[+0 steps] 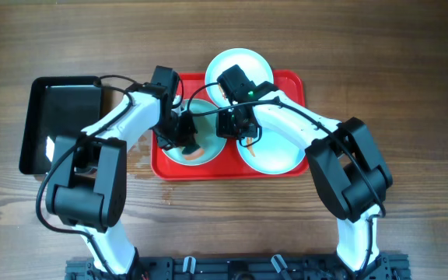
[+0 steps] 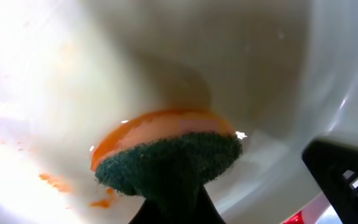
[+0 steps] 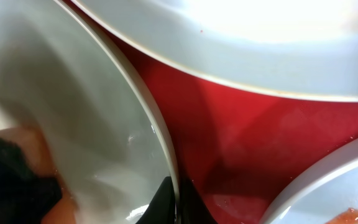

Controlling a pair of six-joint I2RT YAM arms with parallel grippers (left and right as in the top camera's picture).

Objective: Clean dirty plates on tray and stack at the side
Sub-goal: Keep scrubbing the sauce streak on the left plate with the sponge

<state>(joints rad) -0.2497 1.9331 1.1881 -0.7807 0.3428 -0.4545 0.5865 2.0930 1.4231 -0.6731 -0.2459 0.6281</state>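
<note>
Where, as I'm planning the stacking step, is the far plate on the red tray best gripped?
Grip the far plate by its thin raised rim, probably at the far edge: it juts past the red tray's rim, clear of its neighbours. Come from above, one finger inside and one outside, as the right gripper pinches the plate under the sponge.
</note>
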